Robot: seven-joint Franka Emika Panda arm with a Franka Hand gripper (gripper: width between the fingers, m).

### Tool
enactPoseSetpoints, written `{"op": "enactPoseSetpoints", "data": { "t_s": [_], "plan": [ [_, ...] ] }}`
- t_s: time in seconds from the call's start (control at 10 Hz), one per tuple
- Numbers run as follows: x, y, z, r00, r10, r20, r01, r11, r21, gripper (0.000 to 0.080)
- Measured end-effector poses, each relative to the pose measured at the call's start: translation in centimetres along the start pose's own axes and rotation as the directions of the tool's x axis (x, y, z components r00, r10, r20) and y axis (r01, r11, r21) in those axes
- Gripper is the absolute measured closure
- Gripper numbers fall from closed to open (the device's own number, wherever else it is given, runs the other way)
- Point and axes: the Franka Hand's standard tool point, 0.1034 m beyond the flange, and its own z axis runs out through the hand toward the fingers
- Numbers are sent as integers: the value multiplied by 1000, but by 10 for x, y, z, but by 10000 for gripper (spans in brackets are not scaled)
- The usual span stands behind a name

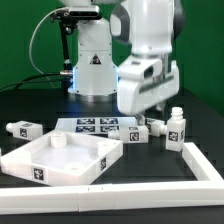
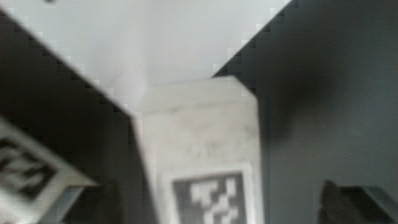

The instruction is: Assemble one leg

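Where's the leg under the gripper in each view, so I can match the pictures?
Exterior view: the leg lies just below the gripper, beside the marker board.
Wrist view: it fills the centre, tag toward the camera.
Shared landmark: the marker board, probably the white corner at the leg's top end there.

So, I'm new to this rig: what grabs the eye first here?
The bulky white arm fills the exterior view's upper middle, above small tagged legs. The large white tray-like panel lies in front at that view's left. A tagged leg fills the wrist view.
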Motion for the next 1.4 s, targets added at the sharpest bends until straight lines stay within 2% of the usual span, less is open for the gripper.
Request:
{"op": "enactPoseSetpoints", "data": {
  "t_s": [0.1, 0.2, 0.3, 0.4, 0.6, 0.7, 0.8, 1.1, 1.2, 1.4],
  "plan": [
    [-1, 5, -15, 1000, -8, 21, 8, 1000, -1, 175],
    [4, 18, -35, 999, -6, 53, 5, 1000, 11, 157],
    [21, 35, -48, 999, 6, 45, -7, 1000, 9, 152],
    [41, 49, -52, 999, 12, 32, -12, 1000, 5, 152],
    [85, 61, -64, 996, 94, 9, -94, 996, -6, 151],
    [95, 64, -67, 996, 88, -11, -88, 996, -14, 151],
    [91, 63, -64, 996, 89, -4, -89, 996, -11, 151],
    [94, 62, -62, 996, 86, -19, -86, 996, -16, 151],
    [98, 56, -51, 996, 71, -53, -72, 997, -25, 151],
    [106, 59, -30, 994, 70, -78, -72, 997, -21, 151]
  ]
}}
